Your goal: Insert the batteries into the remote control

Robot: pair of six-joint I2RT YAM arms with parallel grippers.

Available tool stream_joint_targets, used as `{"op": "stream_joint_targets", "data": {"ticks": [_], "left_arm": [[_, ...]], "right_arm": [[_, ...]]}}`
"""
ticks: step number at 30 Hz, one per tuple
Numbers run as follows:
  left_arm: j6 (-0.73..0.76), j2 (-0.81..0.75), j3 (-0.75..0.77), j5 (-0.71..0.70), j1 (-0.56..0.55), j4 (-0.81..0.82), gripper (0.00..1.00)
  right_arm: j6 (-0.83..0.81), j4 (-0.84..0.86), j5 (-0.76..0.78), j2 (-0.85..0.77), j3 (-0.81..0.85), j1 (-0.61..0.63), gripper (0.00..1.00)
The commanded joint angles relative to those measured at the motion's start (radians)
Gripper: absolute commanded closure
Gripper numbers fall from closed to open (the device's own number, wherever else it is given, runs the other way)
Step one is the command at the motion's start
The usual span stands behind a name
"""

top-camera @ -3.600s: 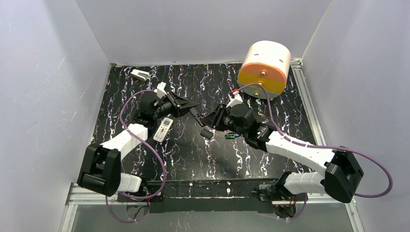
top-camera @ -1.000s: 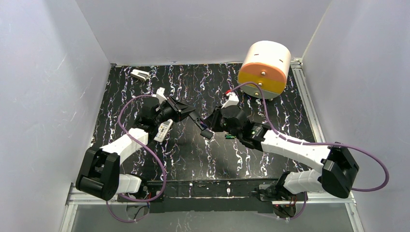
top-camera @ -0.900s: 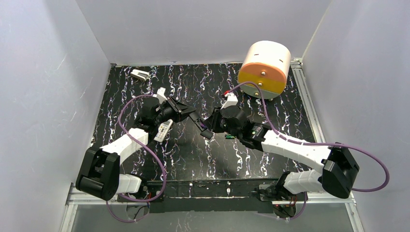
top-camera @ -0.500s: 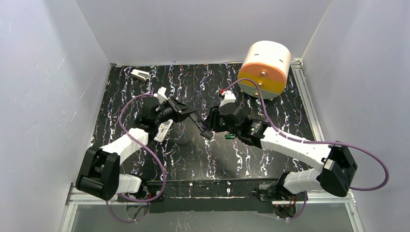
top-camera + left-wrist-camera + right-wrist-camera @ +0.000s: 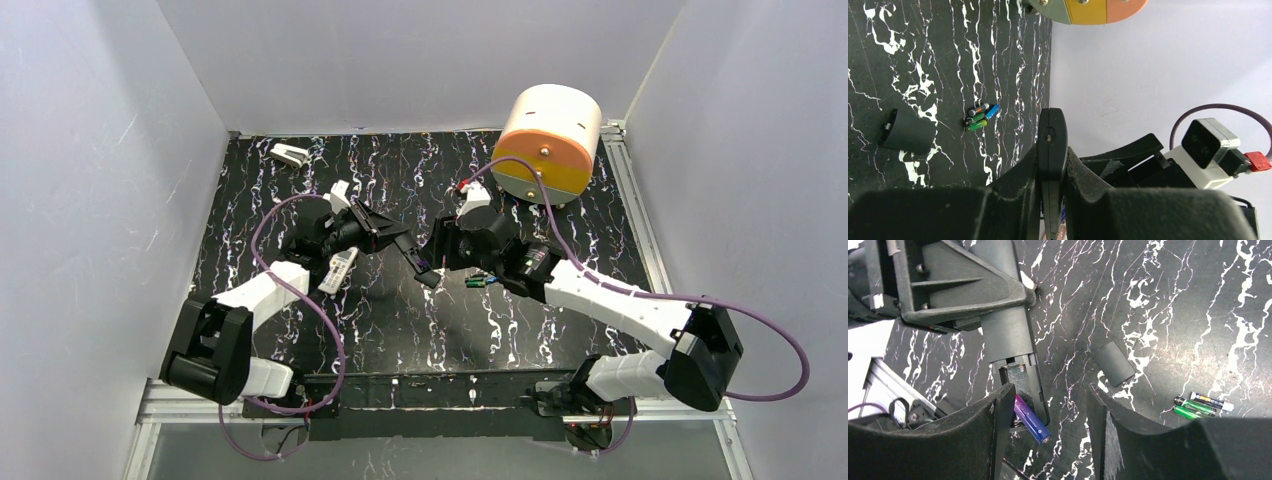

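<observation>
My left gripper (image 5: 385, 232) (image 5: 1052, 155) is shut on a long flat black remote (image 5: 1051, 137), held edge-on above the table. In the right wrist view its open battery bay (image 5: 1020, 377) shows a spring, and a purple-blue battery (image 5: 1030, 419) lies slanted in it, one end sticking out. My right gripper (image 5: 1048, 390) (image 5: 425, 262) is open, its jaws either side of the bay's end. The battery lies beside the left finger, not gripped. Loose green and blue batteries (image 5: 1200, 405) (image 5: 979, 116) (image 5: 482, 281) lie on the table. A white remote (image 5: 340, 270) lies under my left arm.
A curved black battery cover (image 5: 1115, 363) (image 5: 907, 132) lies on the marbled black table near the loose batteries. A big white-and-orange drum (image 5: 548, 140) stands at the back right. A small white-and-grey block (image 5: 290, 154) sits at the back left.
My right gripper has turned and opened wider at the end of the black remote. My left arm has shifted slightly, still holding the remote.
</observation>
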Motion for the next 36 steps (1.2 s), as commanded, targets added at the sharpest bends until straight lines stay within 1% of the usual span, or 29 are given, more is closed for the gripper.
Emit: {"op": "stream_joint_targets", "data": {"ticks": [1, 5, 7, 10, 13, 18, 23, 26, 34, 36], "left_arm": [[-0.001, 0.001, 0.035, 0.058, 0.001, 0.025, 1.00], [0.002, 0.004, 0.044, 0.084, 0.002, 0.024, 1.00], [0.006, 0.008, 0.052, 0.103, 0.002, 0.025, 1.00], [0.021, 0.019, 0.057, 0.132, 0.001, 0.024, 1.00], [0.029, 0.032, 0.059, 0.161, 0.001, 0.025, 1.00], [0.042, 0.029, 0.063, 0.183, 0.001, 0.025, 1.00], [0.053, 0.036, 0.070, 0.197, 0.002, 0.024, 1.00], [0.056, 0.037, 0.070, 0.201, 0.001, 0.025, 1.00], [0.057, 0.038, 0.067, 0.192, 0.001, 0.024, 1.00], [0.054, 0.038, 0.066, 0.188, 0.001, 0.024, 1.00]], "right_arm": [[-0.129, 0.003, -0.128, -0.031, 0.053, -0.026, 0.37], [-0.216, -0.009, -0.285, -0.009, 0.077, -0.046, 0.37], [-0.301, -0.039, -0.377, 0.001, 0.099, -0.054, 0.36], [-0.406, -0.085, -0.461, 0.005, 0.130, -0.066, 0.36], [-0.454, -0.139, -0.524, 0.027, 0.170, -0.071, 0.35], [-0.508, -0.247, -0.530, 0.079, 0.217, -0.069, 0.40], [-0.534, -0.273, -0.493, 0.076, 0.217, -0.070, 0.44], [-0.541, -0.283, -0.497, 0.082, 0.223, -0.070, 0.51], [-0.525, -0.285, -0.491, 0.087, 0.227, -0.070, 0.75], [-0.510, -0.279, -0.485, 0.087, 0.226, -0.070, 0.79]]}}
